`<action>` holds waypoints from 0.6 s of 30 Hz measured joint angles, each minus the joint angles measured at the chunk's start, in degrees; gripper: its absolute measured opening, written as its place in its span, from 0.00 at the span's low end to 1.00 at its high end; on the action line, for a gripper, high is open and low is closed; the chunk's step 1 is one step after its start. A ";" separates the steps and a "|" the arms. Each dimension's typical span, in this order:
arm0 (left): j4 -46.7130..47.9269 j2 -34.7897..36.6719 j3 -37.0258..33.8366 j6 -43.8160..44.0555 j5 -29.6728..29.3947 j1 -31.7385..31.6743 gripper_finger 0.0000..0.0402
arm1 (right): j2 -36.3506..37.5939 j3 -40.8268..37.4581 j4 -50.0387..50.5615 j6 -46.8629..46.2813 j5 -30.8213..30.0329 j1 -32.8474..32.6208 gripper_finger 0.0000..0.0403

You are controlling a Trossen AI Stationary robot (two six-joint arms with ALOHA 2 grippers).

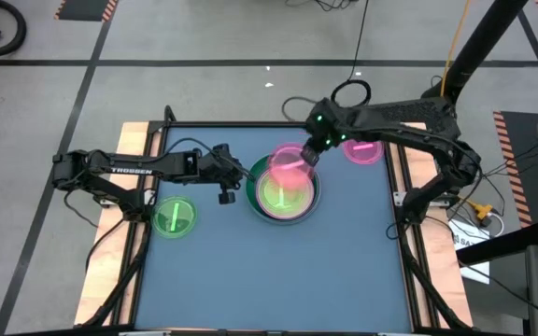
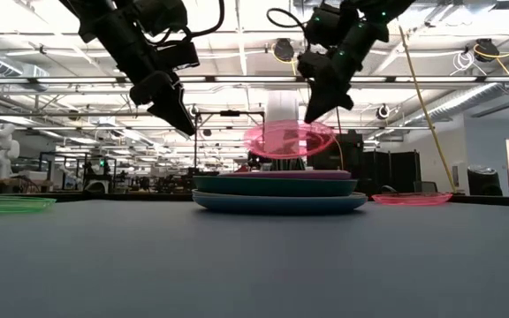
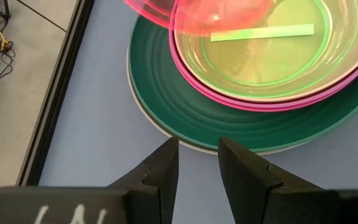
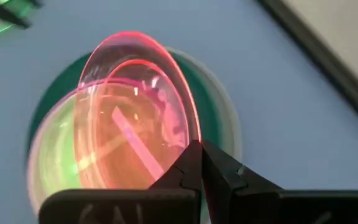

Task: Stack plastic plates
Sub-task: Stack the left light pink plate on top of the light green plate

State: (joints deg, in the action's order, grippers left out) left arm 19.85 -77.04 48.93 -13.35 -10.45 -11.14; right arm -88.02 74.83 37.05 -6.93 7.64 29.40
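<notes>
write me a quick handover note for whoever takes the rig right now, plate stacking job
Right gripper: shut on a small pink plate, held in the air over the stack.
Left gripper: empty, fingers partly open, raised just left of the stack.
Stack: mid-table, large dark green plate showing, pink-rimmed ones above it, small green plate on top.
Done: most plates stacked.
Left: set down the held pink plate, then add the loose green plate by the table's left edge and the loose pink plate at the right.
</notes>
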 joint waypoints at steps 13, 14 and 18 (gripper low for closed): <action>0.24 -0.01 0.00 0.42 -0.01 0.05 0.30 | -7.03 0.00 -4.91 -3.54 -0.35 -9.80 0.01; 0.48 -0.02 0.00 0.50 -0.01 0.20 0.30 | -7.72 0.00 -4.97 -4.11 -0.34 -10.09 0.02; 2.44 -0.02 0.01 0.89 -0.01 0.98 0.30 | -9.97 0.00 -5.87 -4.88 -1.52 -10.91 0.06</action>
State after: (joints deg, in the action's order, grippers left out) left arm 22.30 -77.06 48.93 -12.45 -10.46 -10.16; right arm -97.99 74.83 31.18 -11.81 6.11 18.49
